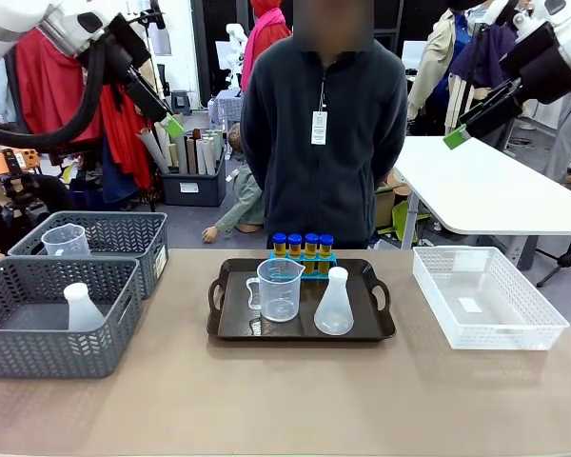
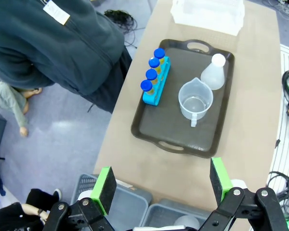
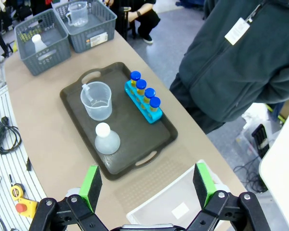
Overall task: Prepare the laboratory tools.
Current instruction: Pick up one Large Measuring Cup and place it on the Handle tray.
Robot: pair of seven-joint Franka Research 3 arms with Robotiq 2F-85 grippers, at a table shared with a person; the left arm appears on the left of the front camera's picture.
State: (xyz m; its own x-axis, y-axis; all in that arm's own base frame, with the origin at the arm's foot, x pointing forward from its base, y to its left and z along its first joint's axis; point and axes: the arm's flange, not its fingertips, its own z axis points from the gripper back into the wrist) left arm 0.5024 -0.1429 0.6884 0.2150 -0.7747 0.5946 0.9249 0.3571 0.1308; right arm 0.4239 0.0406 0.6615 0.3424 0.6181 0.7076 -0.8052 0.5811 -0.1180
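A dark tray (image 1: pixel 362 328) sits mid-table and carries the laboratory tools. Several yellow tubes with blue caps (image 1: pixel 303 246) stand in a blue rack along its far edge. In front of them are a clear handled beaker (image 1: pixel 279 288) and a translucent conical flask (image 1: pixel 334 303). My left gripper (image 1: pixel 174 126) hangs high at the upper left, and my right gripper (image 1: pixel 457 136) high at the upper right. In the wrist views the left gripper (image 2: pixel 161 180) and right gripper (image 3: pixel 147 183) are open and hold nothing, far above the tubes (image 2: pixel 152 72) (image 3: pixel 144 94), beaker (image 2: pixel 195 102) (image 3: pixel 96 100) and flask (image 2: pixel 213 72) (image 3: pixel 106 139).
Two grey baskets stand at the left: the back one (image 1: pixel 124 233) holds another beaker, the front one (image 1: pixel 38 343) another flask. A white basket (image 1: pixel 485 328) sits at the right. A person (image 1: pixel 324 124) stands at the far edge behind the tray.
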